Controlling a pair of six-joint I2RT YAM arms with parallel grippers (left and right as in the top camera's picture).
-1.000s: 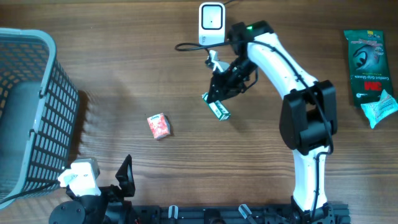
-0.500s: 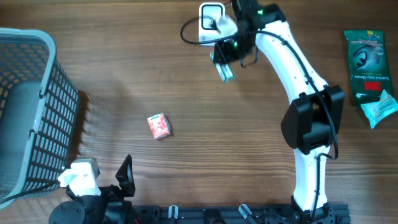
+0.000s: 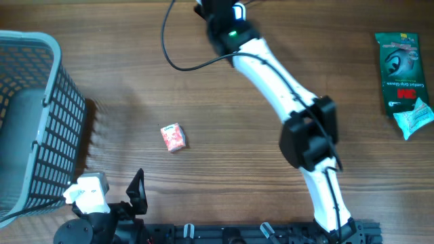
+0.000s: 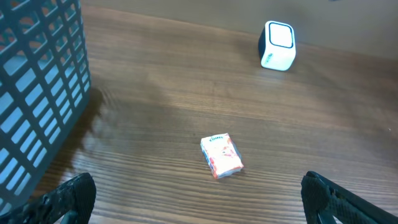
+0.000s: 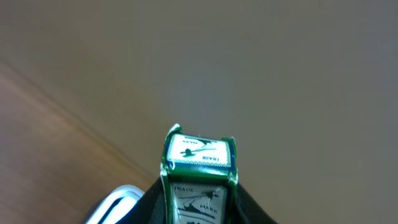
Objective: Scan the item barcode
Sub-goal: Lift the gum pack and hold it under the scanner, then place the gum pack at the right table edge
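My right gripper (image 5: 199,200) is shut on a small green-and-white box (image 5: 199,163), the item, with its printed end sticking out past the black fingers (image 5: 155,205). In the overhead view that gripper (image 3: 214,9) is at the table's far edge, over the white scanner (image 3: 237,10), and the box is out of the picture, past its top edge. The scanner (image 4: 277,46) shows whole in the left wrist view, and its white edge (image 5: 112,204) shows at the lower left of the right wrist view. My left gripper (image 4: 202,211) stands open and holds nothing, raised near the front edge.
A small red-and-white packet (image 3: 173,137) lies on the wood left of centre, ahead of the left gripper. A grey mesh basket (image 3: 30,122) stands at the left edge. A green package (image 3: 399,64) and a pale blue packet (image 3: 415,116) lie at the far right.
The right arm has lifted the green-and-white box from mid-table and swung it back and left, over the scanner at the far edge. The left arm has not moved.
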